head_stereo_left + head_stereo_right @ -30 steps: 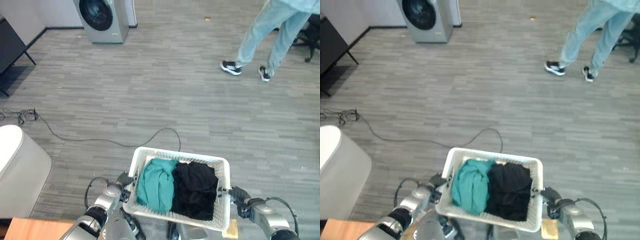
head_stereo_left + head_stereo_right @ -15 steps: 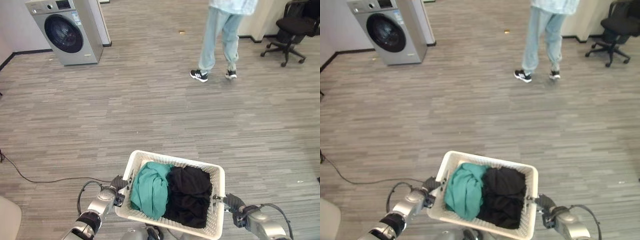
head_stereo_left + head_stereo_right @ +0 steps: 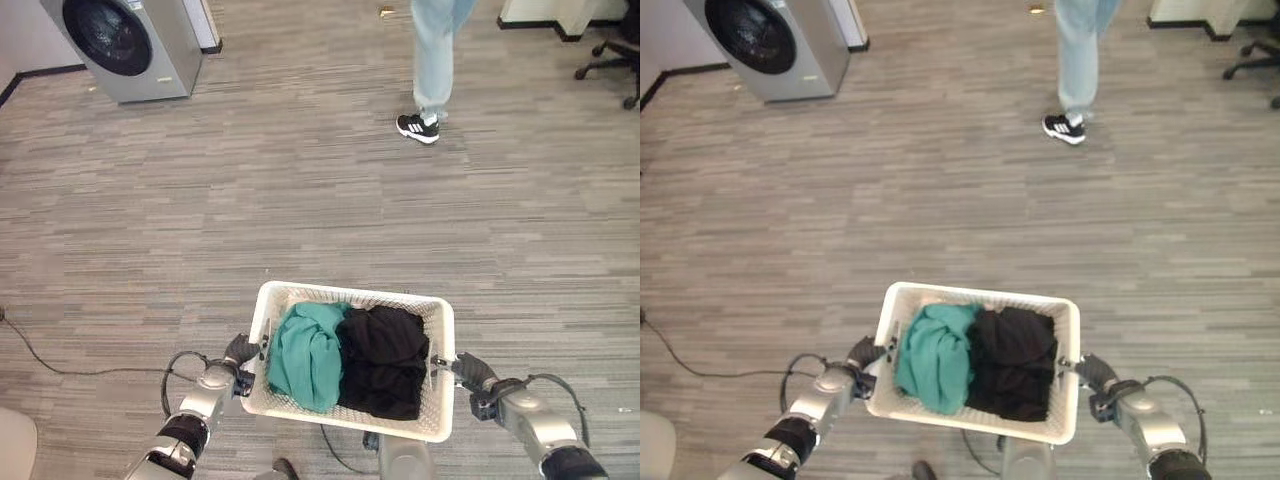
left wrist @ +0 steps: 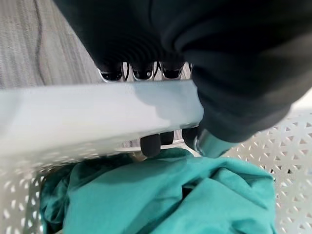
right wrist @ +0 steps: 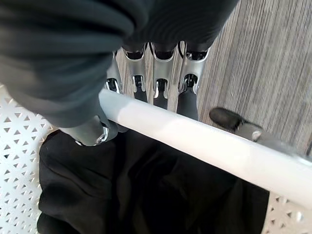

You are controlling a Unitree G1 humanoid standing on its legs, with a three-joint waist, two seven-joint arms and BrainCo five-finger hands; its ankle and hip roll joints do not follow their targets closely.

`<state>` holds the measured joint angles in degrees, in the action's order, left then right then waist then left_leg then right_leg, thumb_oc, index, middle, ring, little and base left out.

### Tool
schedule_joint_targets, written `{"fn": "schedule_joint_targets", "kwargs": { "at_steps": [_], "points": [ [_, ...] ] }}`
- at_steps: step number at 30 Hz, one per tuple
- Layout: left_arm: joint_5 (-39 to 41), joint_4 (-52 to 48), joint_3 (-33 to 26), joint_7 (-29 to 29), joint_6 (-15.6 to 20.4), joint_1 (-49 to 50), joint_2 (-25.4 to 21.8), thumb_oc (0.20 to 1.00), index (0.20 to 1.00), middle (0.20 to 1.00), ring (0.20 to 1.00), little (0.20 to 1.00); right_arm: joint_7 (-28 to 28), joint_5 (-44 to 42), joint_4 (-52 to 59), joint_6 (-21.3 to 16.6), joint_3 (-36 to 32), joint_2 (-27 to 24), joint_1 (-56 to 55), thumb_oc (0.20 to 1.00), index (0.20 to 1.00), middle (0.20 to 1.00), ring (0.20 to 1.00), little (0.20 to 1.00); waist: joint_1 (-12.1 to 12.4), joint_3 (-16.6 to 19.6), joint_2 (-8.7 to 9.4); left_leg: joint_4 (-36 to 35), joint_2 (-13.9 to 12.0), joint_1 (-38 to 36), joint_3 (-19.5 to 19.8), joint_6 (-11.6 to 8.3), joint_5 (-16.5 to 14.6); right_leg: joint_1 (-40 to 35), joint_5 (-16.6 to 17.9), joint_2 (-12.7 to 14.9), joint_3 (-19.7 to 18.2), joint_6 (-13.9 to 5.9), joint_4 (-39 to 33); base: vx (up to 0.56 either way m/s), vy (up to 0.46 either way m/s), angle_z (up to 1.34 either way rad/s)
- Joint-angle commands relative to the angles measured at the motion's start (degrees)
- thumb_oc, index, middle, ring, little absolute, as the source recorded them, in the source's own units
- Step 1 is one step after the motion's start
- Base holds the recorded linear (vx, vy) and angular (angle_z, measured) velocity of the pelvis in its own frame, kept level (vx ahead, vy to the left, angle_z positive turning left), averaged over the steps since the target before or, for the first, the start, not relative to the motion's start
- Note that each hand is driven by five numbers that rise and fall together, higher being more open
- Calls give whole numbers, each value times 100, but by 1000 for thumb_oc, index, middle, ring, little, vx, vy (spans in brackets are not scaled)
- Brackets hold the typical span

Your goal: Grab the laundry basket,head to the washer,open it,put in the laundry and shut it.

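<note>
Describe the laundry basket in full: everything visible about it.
The laundry basket is white, rectangular and looks like plastic, its walls pierced with small holes under a smooth rounded rim. It is carried level above the grey wood-look floor, the left hand curled round the rim on one short side and the right hand round the opposite one. Inside lie a teal garment on the left and a black garment on the right, side by side.

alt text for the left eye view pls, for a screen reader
Both hands, left hand and right hand, hold a white basket of teal cloth and black cloth above grey wood floor. A washer stands far left, a person's legs ahead.
</note>
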<state>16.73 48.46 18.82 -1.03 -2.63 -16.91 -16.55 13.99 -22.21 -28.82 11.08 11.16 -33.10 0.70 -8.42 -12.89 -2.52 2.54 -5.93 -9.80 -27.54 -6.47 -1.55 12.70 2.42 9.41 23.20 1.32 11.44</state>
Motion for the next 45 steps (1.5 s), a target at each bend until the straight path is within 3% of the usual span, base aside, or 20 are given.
{"fn": "schedule_joint_targets", "kwargs": {
  "at_steps": [1,3,5,6,9,12,13,15,19,21,24,27,29,30,32,34,35,38,41,45],
  "points": [
    [136,-193,131,515,278,-290,-85,200,200,200,200,200,759,-613,612,-282,-227,55,-451,200,200,200,200,200,-68,-36,213,1817,-11,290,428,-240,783,26,723,61,-389,-931,-696,259,-312,76],
    [169,-195,205,550,208,-358,-102,200,200,200,200,200,693,-782,698,-274,-334,6,-540,200,200,200,200,200,-34,-93,293,3152,-748,679,284,-620,1771,-409,367,-154,-144,-526,-750,451,-506,85],
    [195,-155,285,539,147,-452,-128,200,200,200,200,200,672,-853,662,-248,-357,-86,-637,200,200,200,200,200,245,-244,571,4242,-1036,1445,180,-692,1840,-1114,-50,-288,-113,-253,-1018,502,-473,19],
    [197,-153,292,538,148,-456,-130,200,200,200,200,200,672,-853,664,-248,-363,-81,-640,200,200,200,200,200,237,-260,540,4312,-1087,1476,219,-698,1805,-1133,-53,-329,-89,-244,-1029,370,-243,-1],
    [229,-28,296,498,138,-598,-77,200,200,200,200,200,685,-718,691,-214,-412,-202,-748,200,200,200,200,200,362,-304,571,3700,-1053,2158,52,-693,1769,-1490,-133,-363,-100,-345,-1185,374,-98,-1],
    [69,89,227,504,188,-694,-98,200,200,200,200,200,716,-824,792,-305,-533,-220,-972,200,200,200,200,200,438,-258,318,1084,-1088,2220,-206,-590,2022,-1684,-298,-460,-97,-594,-1198,488,107,-16],
    [-20,52,212,554,224,-730,-105,200,200,200,200,200,744,-874,773,-384,-549,-261,-1060,200,200,200,200,200,489,-221,243,-297,-1080,2194,-88,-642,2161,-1897,-604,-365,-127,-745,-1076,660,211,-28],
    [5,-7,213,556,234,-734,-126,200,200,200,200,200,773,-890,755,-399,-531,-275,-1049,200,200,200,200,200,505,-253,201,-572,-1127,2148,-167,-505,2277,-1906,-573,-309,-52,-741,-950,380,101,-27],
    [-52,-401,263,649,208,-634,-332,200,200,200,200,200,880,-828,623,-334,-471,-343,-1045,200,200,200,200,200,544,-249,231,-636,-1328,2105,-604,-641,2373,-2288,-914,-249,-24,-838,-764,458,38,-10],
    [-54,-482,242,741,175,-449,-458,200,200,200,200,200,970,-817,524,-237,-327,-267,-972,200,200,200,200,200,786,-96,318,-374,-1042,2112,-328,-416,2167,-2642,-1177,-220,-225,-875,-723,732,62,6],
    [-120,-610,289,778,181,-340,-576,200,200,200,200,200,995,-919,372,-241,-274,-103,-885,200,200,200,200,200,960,0,559,119,-790,2333,-240,-137,1657,-2775,-914,151,-268,-1046,-403,528,105,9],
    [-140,-659,334,815,198,-305,-706,200,200,200,200,200,1035,-1079,309,-263,-252,132,-845,200,200,200,200,200,1077,65,864,458,-239,2189,-444,325,1008,-2410,533,720,-600,-1475,878,466,241,23],
    [-220,-808,361,797,192,-227,-731,200,200,200,200,200,1049,-1130,321,-292,-176,195,-796,200,200,200,200,200,1122,-37,828,407,49,1905,-501,567,761,-1972,1323,1051,-673,-1582,1834,511,319,24],
    [-220,-857,363,807,166,-225,-777,200,200,200,200,200,1069,-1167,347,-281,-181,210,-794,200,200,200,200,200,1090,-108,747,366,112,1735,-466,661,655,-1708,1438,1131,-666,-1590,2250,468,239,20],
    [-220,-854,368,716,193,-323,-842,200,200,200,200,200,1038,-1160,240,-350,-147,161,-686,200,200,200,200,200,921,-356,587,293,174,1388,-207,706,551,-742,882,628,-1138,-1492,2660,488,123,3],
    [-265,-775,357,736,222,-464,-887,200,200,200,200,200,1045,-1212,195,-339,-187,135,-605,200,200,200,200,200,805,-505,519,84,246,962,-180,621,509,-217,592,779,-693,-1472,2172,577,-16,2],
    [-270,-726,371,699,201,-563,-875,200,200,200,200,200,948,-1222,35,-382,-185,141,-531,200,200,200,200,200,777,-468,518,1,260,698,-135,405,496,-45,302,763,-186,-1359,962,396,-138,25],
    [-211,-701,324,673,255,-636,-896,200,200,200,200,200,915,-1272,48,-391,-329,32,-577,200,200,200,200,200,651,-411,466,48,218,532,124,175,516,-26,381,432,-156,-1344,-298,480,-220,49],
    [-235,-686,222,549,341,-773,-854,200,200,200,200,200,845,-1251,-17,-479,-450,-34,-531,200,200,200,200,200,620,-401,384,245,37,370,306,-24,392,283,787,717,-287,-1499,-908,535,-338,63],
    [-276,-620,241,626,342,-634,-785,200,200,200,200,200,878,-1202,47,-385,-472,-64,-755,200,200,200,200,200,531,-362,418,1624,-484,521,737,-282,1041,-156,457,378,-260,-995,-421,347,-414,39]
  ]
}}
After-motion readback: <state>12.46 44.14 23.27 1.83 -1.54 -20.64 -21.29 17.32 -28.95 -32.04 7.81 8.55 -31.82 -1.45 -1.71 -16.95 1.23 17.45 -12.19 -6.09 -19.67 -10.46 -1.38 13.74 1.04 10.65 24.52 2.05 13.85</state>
